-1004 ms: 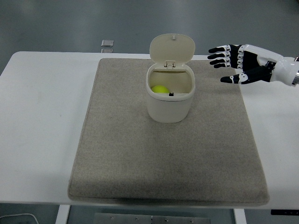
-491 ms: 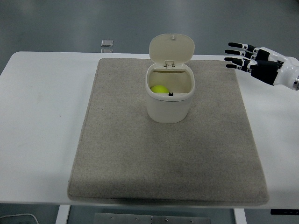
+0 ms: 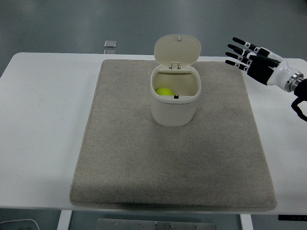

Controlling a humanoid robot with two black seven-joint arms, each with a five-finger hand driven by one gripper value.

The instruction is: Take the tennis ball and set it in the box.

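Looks essentially done: yellow-green fuzzy tennis ball (image 3: 164, 91) lying inside the cream plastic box with a rounded body (image 3: 174, 100), low against its left inner wall, with a small dark item just beside it at the front rim that cannot be identified. Hinged cream oval lid (image 3: 177, 49) standing upright behind the opening, so nothing shut over the ball. Box sitting upright near the far middle of the grey-beige felt mat (image 3: 144, 163), itself spread across the white rectangular table (image 3: 43, 124). Right black-and-white five-fingered hand (image 3: 253, 58) hanging well apart from the box, over the mat's far right corner, fingers stretched out and spread, palm empty, gripping nothing. No left arm anywhere in view. Small silvery square object (image 3: 110, 44) resting on the floor just beyond the table's far edge, away from everything else. Judging from this layout, nothing left of the placing itself; at most, taking the right arm fully clear of the table
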